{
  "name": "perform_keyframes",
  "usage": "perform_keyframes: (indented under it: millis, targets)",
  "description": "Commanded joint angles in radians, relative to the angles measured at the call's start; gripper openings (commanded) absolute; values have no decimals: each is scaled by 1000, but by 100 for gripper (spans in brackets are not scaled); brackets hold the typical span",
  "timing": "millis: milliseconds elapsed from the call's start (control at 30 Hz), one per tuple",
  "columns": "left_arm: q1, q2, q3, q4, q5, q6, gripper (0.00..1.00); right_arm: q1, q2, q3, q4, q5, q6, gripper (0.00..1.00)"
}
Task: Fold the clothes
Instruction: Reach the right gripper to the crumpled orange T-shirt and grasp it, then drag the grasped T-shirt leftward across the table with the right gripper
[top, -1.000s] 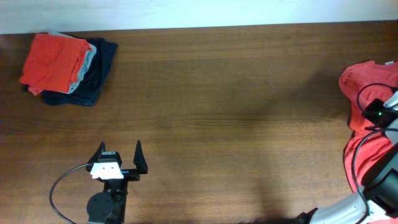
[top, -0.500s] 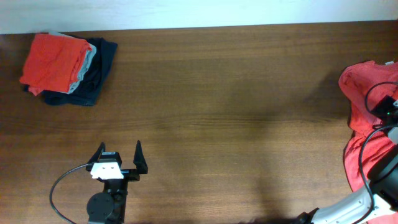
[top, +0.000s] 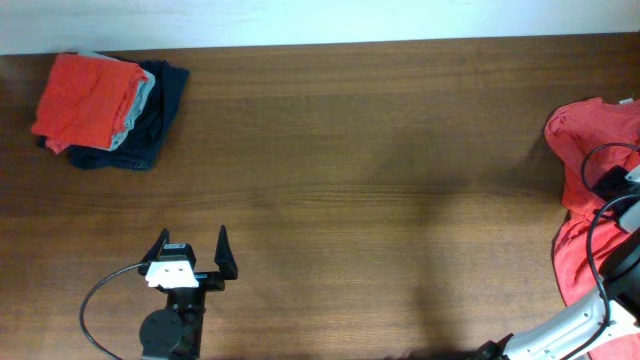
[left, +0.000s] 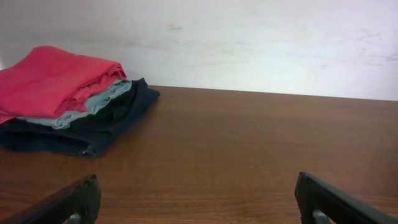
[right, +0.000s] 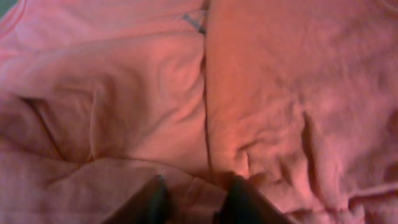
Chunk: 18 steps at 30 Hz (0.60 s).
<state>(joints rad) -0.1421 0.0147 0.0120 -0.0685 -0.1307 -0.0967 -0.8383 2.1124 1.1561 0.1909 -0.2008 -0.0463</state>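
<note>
Since a second ago the right gripper (right: 199, 198) has slid further toward the right edge of the overhead frame, and less of its black body shows. Nothing else has moved.

Left gripper (top: 191, 237) sits at lower left of the overhead frame, jaws spread wide, nothing between them, over bare bench (top: 350, 180). Its black cable (top: 92, 300) loops off to the lower left.

Right wrist view is filled with the loose orange-red T-shirt (right: 124, 93), with a seam running down the middle. Two dark fingertips (right: 155, 199) at the bottom edge press into the cloth, partly apart, with a wrinkle of fabric between them. Blurred, so I cannot tell whether it is actually clamped on the cloth.

In the overhead view that shirt lies crumpled at the right edge, mid to lower right, partly out of frame.

Upper left of the frame, at the far edge of the bench, is a stack: folded orange-red T-shirt (top: 85, 100) on top, pale grey garment (top: 141, 104) under it, dark navy garment (top: 158, 125) at the bottom.
</note>
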Motion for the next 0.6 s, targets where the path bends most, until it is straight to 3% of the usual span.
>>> perform_keyframes:
  millis: [0,167,333,433,567]
  targets:
    - [-4,-10,-3,-4,10,16,99,-5,26,15,-5,-41,2,30]
    - [-4,-10,-3,-3,10,16,99,-5,-2,69,-59,-113,3,19]
    - [-4,-10,-3,-3,10,16,99,11,-60,168,-189,-136,2,17]
    - [-4,-10,-3,-3,10,16,100,21,-79,232,-277,-137,2,4]
    - [-4,-10,-3,-3,10,16,99,45,-89,289,-370,-140,2,4]
